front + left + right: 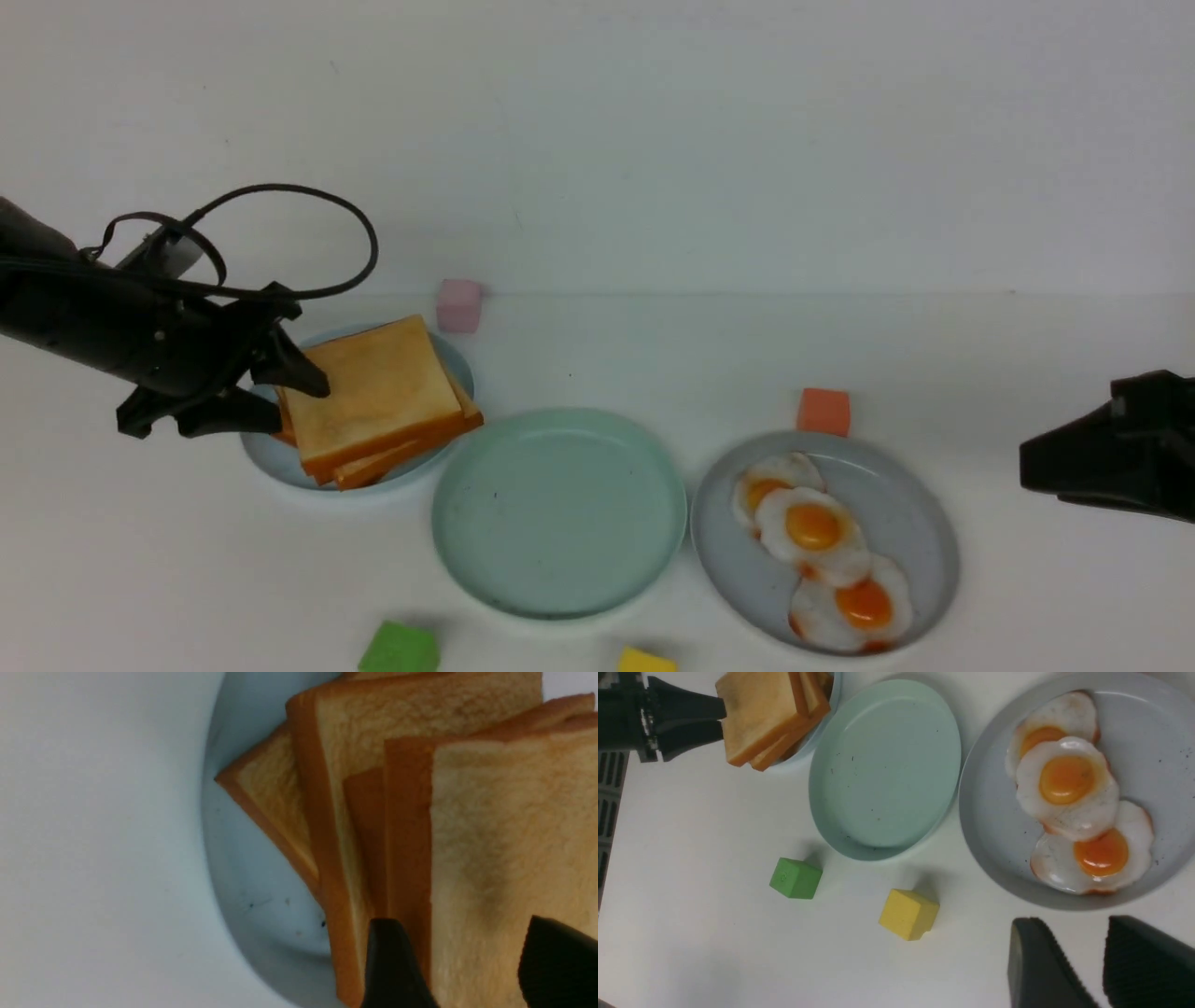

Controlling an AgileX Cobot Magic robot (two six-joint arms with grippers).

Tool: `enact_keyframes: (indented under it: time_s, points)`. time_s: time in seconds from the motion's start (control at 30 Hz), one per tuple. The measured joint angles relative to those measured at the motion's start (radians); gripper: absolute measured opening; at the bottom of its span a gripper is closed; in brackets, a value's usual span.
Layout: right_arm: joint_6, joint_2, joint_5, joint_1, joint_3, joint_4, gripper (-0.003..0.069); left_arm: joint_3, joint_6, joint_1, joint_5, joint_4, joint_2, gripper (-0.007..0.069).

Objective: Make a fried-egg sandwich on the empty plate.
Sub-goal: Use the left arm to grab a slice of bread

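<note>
The empty mint-green plate [560, 513] [882, 765] sits at the table's centre. Left of it, a stack of toast slices [373, 392] [490, 835] lies on a pale blue plate [271, 457]. My left gripper [299, 401] [462, 933] is open, one finger above and one below the left edge of the top slice. On the right, three fried eggs [812, 527] [1066, 779] overlap on a blue-grey plate [934, 560]. My right gripper [1027, 467] [1069, 933] hangs open over bare table beside that plate, with nothing between its fingers. No fried-egg sandwich shows in any view.
A pink cube [458, 305] stands behind the toast plate and an orange cube [823, 412] behind the egg plate. A green cube [400, 649] [795, 878] and a yellow cube [646, 661] [908, 913] lie near the front edge. A white wall backs the table.
</note>
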Motion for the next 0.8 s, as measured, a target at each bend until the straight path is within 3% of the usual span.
enact_keyframes:
  time_s: [0.17,0.5,0.8]
  points:
    - [-0.014,0.000,0.000,0.000,0.000,0.000,0.0242,0.000,0.045,0.000,-0.006,-0.052,0.027,0.0327]
    - [-0.017,0.000,0.004,0.000,0.000,0.000,0.0242,0.000,0.054,0.002,-0.005,-0.030,0.021,0.0058]
    - [-0.017,0.000,0.022,0.000,0.000,0.000,0.0242,0.000,0.081,0.003,0.013,0.044,-0.158,0.0048]
